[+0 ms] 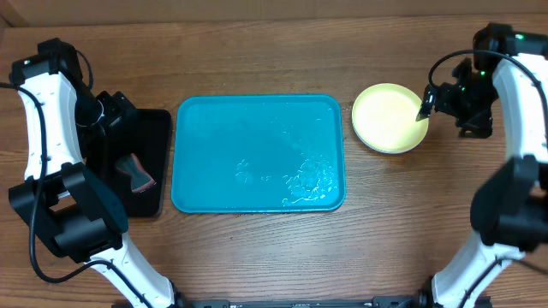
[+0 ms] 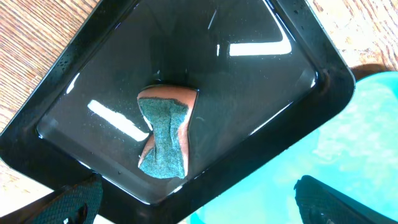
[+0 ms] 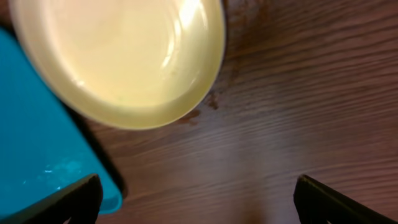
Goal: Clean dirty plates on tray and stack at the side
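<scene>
Left hand (image 2: 202, 202) and right hand (image 3: 202, 202) hang spread (both empty): 1 plate (image 1: 390, 117) beside 1 tray (image 1: 231, 137), 1 sponge (image 2: 165, 134).

Tray (image 1: 257, 128): plain turquoise-blue, paler glossy speckle toward 5 o'clock. Plate (image 1: 390, 117) at tray's 2 o'clock: pale yellow, rim a touch greener, white glare inside. Black tray (image 1: 145, 137) at 9 o'clock: glossy black, white light streaks in left wrist view. Sponge (image 2: 165, 140) on it: teal-green scrub face, terracotta-orange body. Counter (image 1: 257, 257): mid-brown wood grain in long streaks; darker brown blotches by plate's 5 o'clock edge in right wrist view. Arms (image 1: 38, 111): white shells, black joints and cables; green light (image 1: 519, 36) at 12 o'clock end of the right one. Left claw (image 2: 199, 211), right claw (image 3: 199, 208): fingers matte black.
</scene>
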{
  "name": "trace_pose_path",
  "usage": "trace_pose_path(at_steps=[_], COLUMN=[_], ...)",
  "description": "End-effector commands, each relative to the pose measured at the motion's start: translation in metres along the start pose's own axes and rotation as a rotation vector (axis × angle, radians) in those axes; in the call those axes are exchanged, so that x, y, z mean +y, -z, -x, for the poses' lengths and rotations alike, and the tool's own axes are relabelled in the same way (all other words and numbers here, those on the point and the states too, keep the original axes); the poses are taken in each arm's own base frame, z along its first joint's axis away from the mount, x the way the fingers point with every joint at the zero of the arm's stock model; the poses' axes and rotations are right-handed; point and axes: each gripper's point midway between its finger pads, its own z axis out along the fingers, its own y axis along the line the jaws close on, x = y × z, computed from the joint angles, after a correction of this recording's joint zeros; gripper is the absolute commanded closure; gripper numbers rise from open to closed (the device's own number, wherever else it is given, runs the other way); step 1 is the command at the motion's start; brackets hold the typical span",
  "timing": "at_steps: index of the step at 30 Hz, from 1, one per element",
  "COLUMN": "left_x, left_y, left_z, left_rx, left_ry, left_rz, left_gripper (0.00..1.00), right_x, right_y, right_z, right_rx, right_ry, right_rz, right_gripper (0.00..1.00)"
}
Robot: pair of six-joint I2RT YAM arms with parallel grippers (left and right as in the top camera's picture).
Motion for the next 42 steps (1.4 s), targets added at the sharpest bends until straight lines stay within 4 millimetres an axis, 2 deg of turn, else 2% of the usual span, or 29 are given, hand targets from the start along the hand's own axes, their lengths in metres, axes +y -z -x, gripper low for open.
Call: trace_pose_path(at_steps=[1,5,8,11,17,21,27,39,42], left_x=[-0.002,-0.002,-0.002,-0.002,-0.002,-0.002,-0.002,-0.002,-0.002], left_y=[0.005,0.005,0.005,0.005,0.005,0.005,0.005,0.005,0.005], left_z=[0.003,0.003,0.003,0.003,0.003,0.003,0.003,0.003,0.003], left_rx=[-0.014,-0.015,-0.014,-0.014,-0.015,-0.014,-0.015,-0.015,-0.015], left_ry=[-0.010,-0.010,-0.010,-0.010,-0.010,-0.010,-0.010,-0.010,-0.010], left_rz=[-0.014,-0.014,-0.014,-0.014,-0.014,-0.014,-0.014,-0.014,-0.014], left_gripper=[0.00,0.01,0.00,0.00,0.00,0.00,0.00,0.00,0.00], right_x=[0.031,0.047,0.055,0.063,0.074,0.081,0.076,0.075,0.074], right_y=[0.059,0.106,0.136,0.158,0.181,0.196,0.205,0.204,0.195], right_z=[-0.028,-0.065,-0.106,-0.141,-0.211,-0.243,-0.260,-0.259,-0.258], right_rx=[-0.139,-0.251,-0.314,-0.392,-0.500,-0.559,-0.624,-0.621,-0.592], right_ry=[0.136,0.204,0.257,0.318,0.437,0.484,0.501,0.501,0.497], right_rz=[0.061,0.082,0.102,0.134,0.273,0.381,0.396,0.390,0.384], right_gripper=[0.00,0.00,0.00,0.00,0.00,0.00,0.00,0.00,0.00])
